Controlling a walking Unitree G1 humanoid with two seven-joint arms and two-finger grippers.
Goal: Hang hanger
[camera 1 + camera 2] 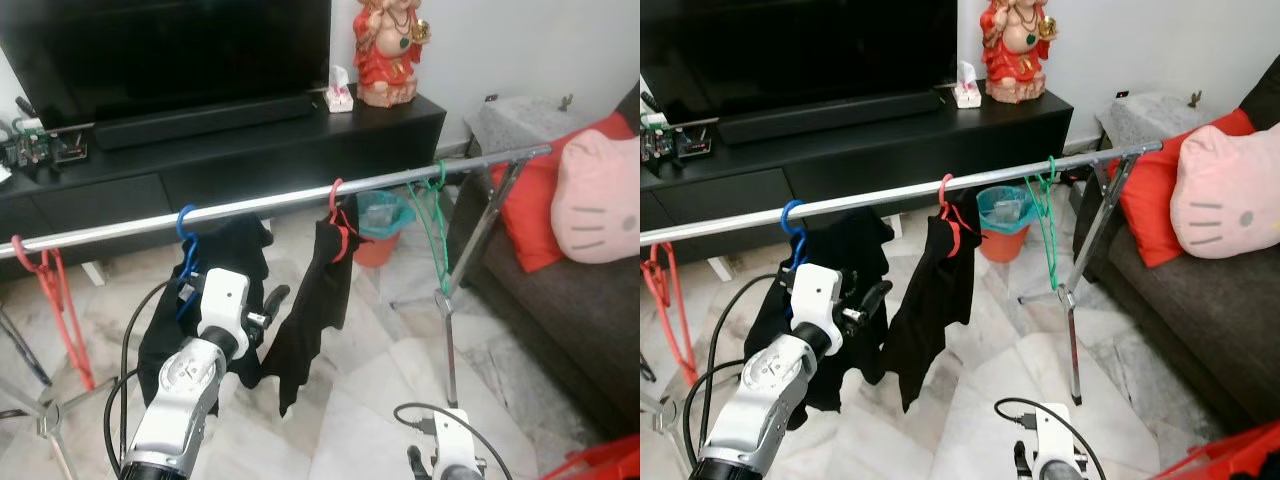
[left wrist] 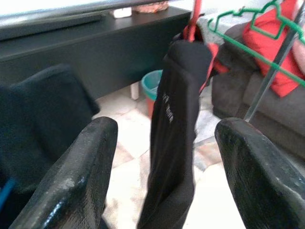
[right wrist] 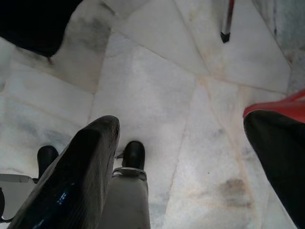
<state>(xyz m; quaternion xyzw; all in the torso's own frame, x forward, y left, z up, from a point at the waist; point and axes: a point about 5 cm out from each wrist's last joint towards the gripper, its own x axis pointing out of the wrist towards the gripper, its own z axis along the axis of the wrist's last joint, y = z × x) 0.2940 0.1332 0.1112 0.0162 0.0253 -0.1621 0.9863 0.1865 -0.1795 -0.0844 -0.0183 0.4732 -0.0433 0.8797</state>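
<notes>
Along the silver rail (image 1: 300,197) that crosses the room in front of the black TV cabinet (image 1: 230,160), hangers sit in a row: at the far left an empty red hanger (image 1: 55,300), then a blue hanger (image 1: 187,235) carrying a black garment (image 1: 215,290), then a second red hanger (image 1: 338,215) with another black garment (image 1: 315,310), and toward the right an empty green hanger (image 1: 432,225) near the rail's upright. The left hand (image 2: 162,181) is raised just beside the blue hanger's garment, its two black fingers (image 2: 78,176) spread wide apart with nothing between them; through the gap its wrist view looks at the black garment on the red hanger. The blue hanger's hook appears to be over the rail, so my judgement is that the hanging itself is done and the hand has let go; what seems left is to draw the arm clear without snagging the cloth. Low at the right, the right hand (image 3: 181,171) hangs idle over the marble floor (image 3: 157,86), its fingers likewise apart and empty, with a red edge beside one finger. A sofa (image 1: 560,300) with a pink cushion (image 1: 600,195) stands furthest right.
</notes>
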